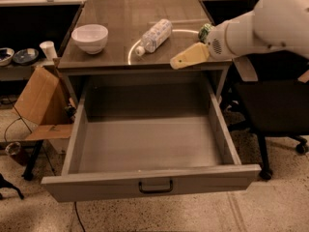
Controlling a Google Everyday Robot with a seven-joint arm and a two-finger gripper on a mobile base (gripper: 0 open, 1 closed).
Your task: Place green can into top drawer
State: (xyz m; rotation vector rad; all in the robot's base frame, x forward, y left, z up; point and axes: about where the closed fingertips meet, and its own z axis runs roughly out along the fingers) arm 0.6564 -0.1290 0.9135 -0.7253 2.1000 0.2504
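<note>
Hovering over the front right part of the grey tabletop (120,18), right of frame centre: gripper (179,61), cream-coloured, tip pointing down and to the left, white arm (270,21) entering from the upper right corner. Gripper state: cannot tell whether spread or pressed together; nothing seen held at its tip. Item sought: green can (205,31), on the tabletop near the right edge, mostly hidden behind the wrist, only a small mottled green patch showing. Key relation: the can lies up and to the right of the gripper tip, back beside the wrist, so the tip points away from it; judged, the next move calls for drawing the tip back toward the upper right before any grasp. Long axis of the can: cannot tell, too much hidden. Destination: top drawer (96,187), pulled fully open across the lower half of the frame, dark handle (155,186) at front centre, interior holding nothing visible. Other items on the tabletop: clear plastic bottle (155,34) lying on its side at centre, left of the gripper; white bowl (90,37) at left.
</note>
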